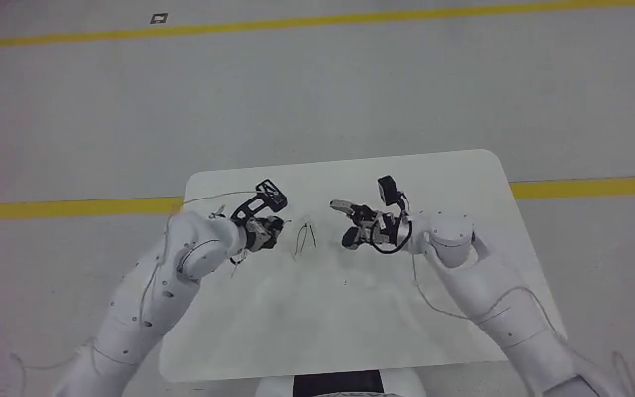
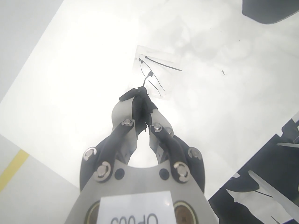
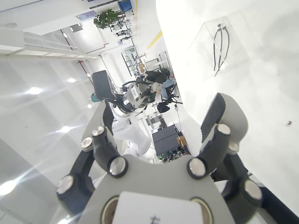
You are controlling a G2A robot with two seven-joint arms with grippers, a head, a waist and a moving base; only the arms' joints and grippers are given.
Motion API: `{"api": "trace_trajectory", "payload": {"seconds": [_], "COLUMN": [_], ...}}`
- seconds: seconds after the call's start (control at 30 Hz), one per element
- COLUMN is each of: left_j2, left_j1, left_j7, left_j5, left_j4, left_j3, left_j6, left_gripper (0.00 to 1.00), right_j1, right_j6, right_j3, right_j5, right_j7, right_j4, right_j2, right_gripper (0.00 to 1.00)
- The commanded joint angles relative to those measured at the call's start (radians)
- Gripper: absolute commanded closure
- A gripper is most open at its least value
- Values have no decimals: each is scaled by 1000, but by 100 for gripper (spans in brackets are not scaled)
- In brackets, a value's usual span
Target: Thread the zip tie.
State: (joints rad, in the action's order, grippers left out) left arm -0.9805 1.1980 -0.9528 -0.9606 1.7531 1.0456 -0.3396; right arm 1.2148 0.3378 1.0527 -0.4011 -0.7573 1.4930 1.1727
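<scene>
Black zip tie (image 2: pixel 150 73) pinched in the left gripper (image 2: pixel 140 93) over the table (image 2: pixel 70 71); right gripper (image 3: pixel 162 106) gapes wide opposite.

Zip ties (image 2: pixel 163 64) are black plastic, the sheet (image 3: pixel 236 47) clear and glossy, the table (image 1: pixel 397 318) smooth.

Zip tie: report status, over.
Left gripper shut on zip tie. Right gripper open, empty. Spare zip ties on clear sheet between grippers. Nothing blocking.
</scene>
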Motion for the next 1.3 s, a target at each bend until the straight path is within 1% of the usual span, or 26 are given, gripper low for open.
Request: {"api": "trace_trajectory", "payload": {"seconds": [0.0, 0.07, 0.1, 0.17, 0.23, 0.27, 0.33, 0.4, 0.57, 0.63, 0.7, 0.77, 0.87, 0.9, 1.03, 1.07, 1.13, 1.27], "left_j2": [1, 2, 3, 5, 7, 8, 11, 14, 14, 13, 13, 15, 21, 24, 35, 38, 46, 47], "left_j1": [0, 5, 7, 13, 20, 23, 28, 29, 29, 34, 32, 31, 32, 32, 32, 31, 23, 21], "left_j7": [26, 51, 64, 83, 101, 107, 121, 117, 117, 143, 158, 171, 178, 184, 193, 195, 197, 197], "left_j5": [-62, -97, -126, -161, -193, -195, -204, -220, -220, -217, -218, -209, -201, -198, -179, -166, -153, -153], "left_j4": [9, 13, 17, 22, 29, 29, 31, 32, 32, 21, 9, 13, 20, 24, 27, 27, 29, 28], "left_j3": [-18, -28, -32, -38, -44, -43, -44, -47, -47, -52, -58, -65, -69, -71, -74, -76, -84, -84], "left_j6": [0, 0, 0, 0, 0, 0, 0, 0, 0, 0, 0, 0, 0, 0, 0, 0, 0, 0], "left_gripper": [100, 100, 100, 100, 100, 100, 100, 100, 100, 100, 100, 100, 100, 100, 100, 100, 100, 100], "right_j1": [-13, -34, -60, -89, -133, -146, -192, -197, -197, -183, -191, -210, -260, -279, -337, -348, -352, -352], "right_j6": [2, 2, 2, 2, 2, 2, 2, 2, 2, 2, 2, 2, 2, 2, 2, 2, 2, 2], "right_j3": [-10, -32, -51, -84, -124, -146, -196, -202, -202, -211, -239, -267, -327, -351, -408, -414, -415, -415], "right_j5": [-53, -94, -111, -160, -214, -253, -303, -310, -310, -328, -332, -365, -408, -429, -487, -497, -500, -500], "right_j7": [-58, -104, -129, -161, -175, -183, -177, -176, -176, -170, -141, -135, -120, -116, -105, -98, -92, -92], "right_j4": [-33, -76, -106, -155, -207, -236, -281, -286, -286, -291, -312, -342, -395, -414, -472, -482, -486, -486], "right_j2": [1, 2, 3, 5, 8, 10, 12, 12, 12, 14, 20, 28, 46, 53, 74, 77, 78, 78], "right_gripper": [0, 0, 0, 0, 0, 0, 0, 0, 0, 0, 0, 0, 0, 0, 0, 0, 0, 0]}}
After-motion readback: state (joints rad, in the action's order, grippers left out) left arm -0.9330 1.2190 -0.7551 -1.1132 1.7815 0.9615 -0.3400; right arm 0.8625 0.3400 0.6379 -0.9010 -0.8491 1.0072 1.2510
